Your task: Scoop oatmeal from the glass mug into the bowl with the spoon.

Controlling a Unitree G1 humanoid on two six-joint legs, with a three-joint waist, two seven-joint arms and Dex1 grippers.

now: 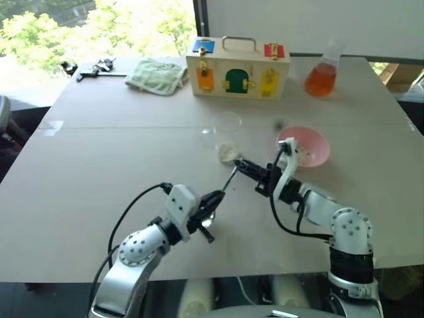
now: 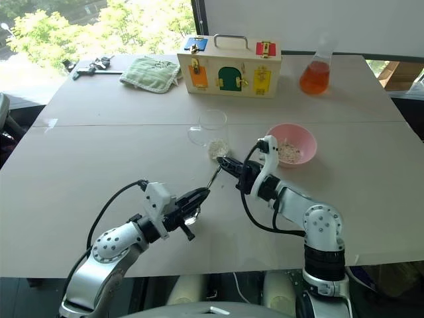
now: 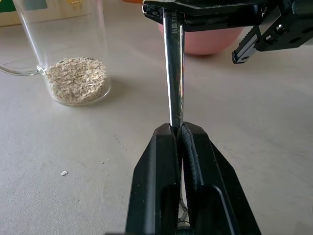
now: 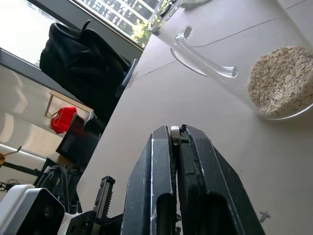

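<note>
- The spoon (image 3: 174,68) hangs above the table (image 1: 99,146) between the two grippers, its thin handle running from one to the other
- The left gripper (image 1: 217,200) is shut on the lower end of the spoon; the left wrist view shows its two black fingers (image 3: 156,171) pressed together with the handle rising from between them
- The right gripper (image 1: 242,165) is shut on the spoon's other end; the right wrist view shows its fingers (image 4: 159,181) clamped with a sliver of silver metal at the tips
- The left wrist view also catches the right gripper across the far end of the handle, which the head views give less clearly
- The glass mug (image 2: 212,134) stands on the table just beyond the spoon, upright, with the oatmeal (image 3: 77,80) lying as a low layer on its bottom; the right wrist view shows its clear side handle
- The bowl (image 2: 292,143) sits to the right of the mug, near it but apart; the right eye view shows pale flakes inside it
- Farther back stand a wooden latch box (image 1: 237,67), a green cloth (image 1: 156,75) and a conical flask (image 1: 321,76) of orange liquid
- The right wrist view shows a black bag (image 4: 83,68) beyond the table's edge
</note>
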